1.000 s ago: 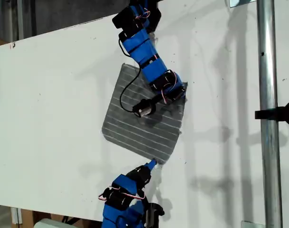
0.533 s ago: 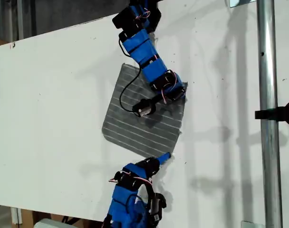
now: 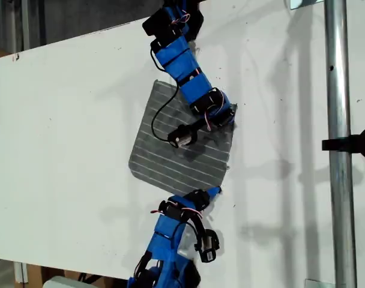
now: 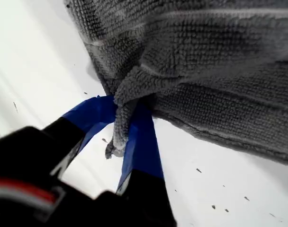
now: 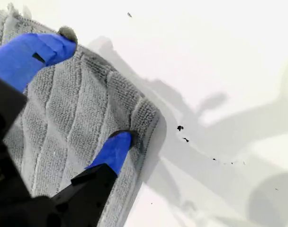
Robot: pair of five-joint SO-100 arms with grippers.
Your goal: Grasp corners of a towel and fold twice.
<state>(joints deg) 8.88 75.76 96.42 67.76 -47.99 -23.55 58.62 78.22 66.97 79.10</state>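
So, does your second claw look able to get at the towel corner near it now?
Probably yes. My second claw is open, its fingers resting on the towel right beside that corner, with only cloth between them. My first claw pinches the towel elsewhere, out of the way.

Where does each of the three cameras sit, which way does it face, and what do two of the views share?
Exterior view: set above, looking down on the white table, the towel and both blue arms.
First wrist view: rides on my first gripper, looking along its blue fingers at a towel corner pinched between them.
Second wrist view: rides on my second gripper, looking along its spread fingers over another corner.
Shared: all three show the grey striped towel lying on the white table.
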